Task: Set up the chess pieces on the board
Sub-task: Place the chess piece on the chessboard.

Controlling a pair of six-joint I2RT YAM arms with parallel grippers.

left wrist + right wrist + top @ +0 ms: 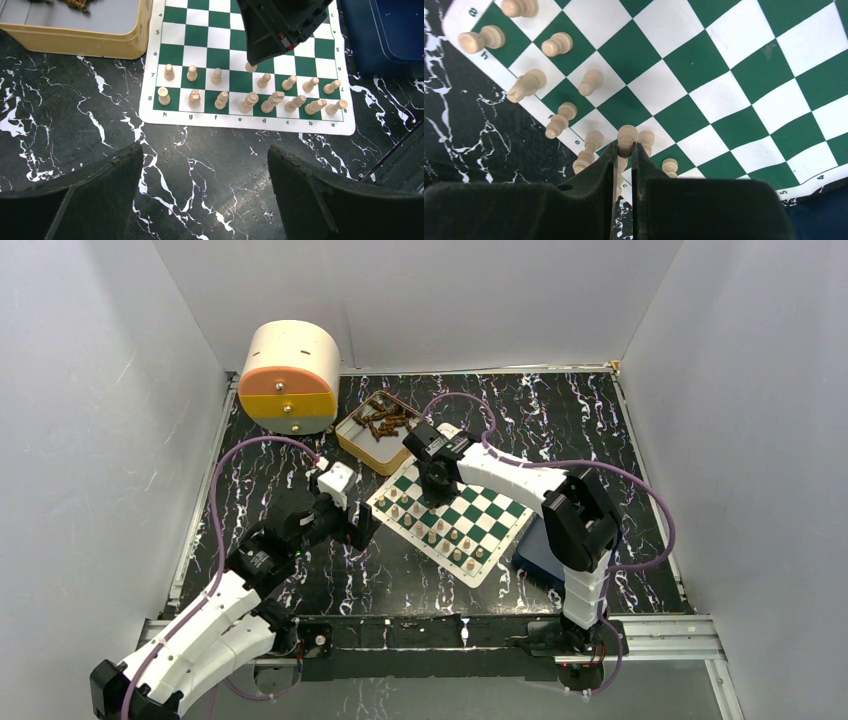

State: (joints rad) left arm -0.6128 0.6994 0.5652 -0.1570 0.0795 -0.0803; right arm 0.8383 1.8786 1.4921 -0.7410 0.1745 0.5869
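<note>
Top view. Shows the board (492,512) lying askew on the table (600,440), with 1 corner near the yellow tray (352,443) and the right edge just beside the blue tray (540,552). Puts the chess pieces (455,540) in 2 rows along the near-left edge, with the other squares bare. Sets the right hand (437,488) over the far part of those rows. Sets the left hand (362,527) off the board's left corner, above open table.

Left wrist view. Looks past the left hand (204,150), spread wide and holding nothing, fingers (100,195) over bare table short of the white border. Finds rows 7 and 8 filled from h to a except for e7, and rows 4 to 6 free. Catches the right hand (280,25) over e7, with a pawn (250,66) at its tip. Shows the yellow tray (75,44) just beside the border at upper left and the blue tray (385,35) at upper right.

Right wrist view. Shows the right hand (625,147) closed narrowly on the pawn (626,135), its head between the fingertips. Crowds neighbouring pieces just beside it on both sides. Opens onto empty squares up and to the right. Ends the board at left on dark table.
</note>
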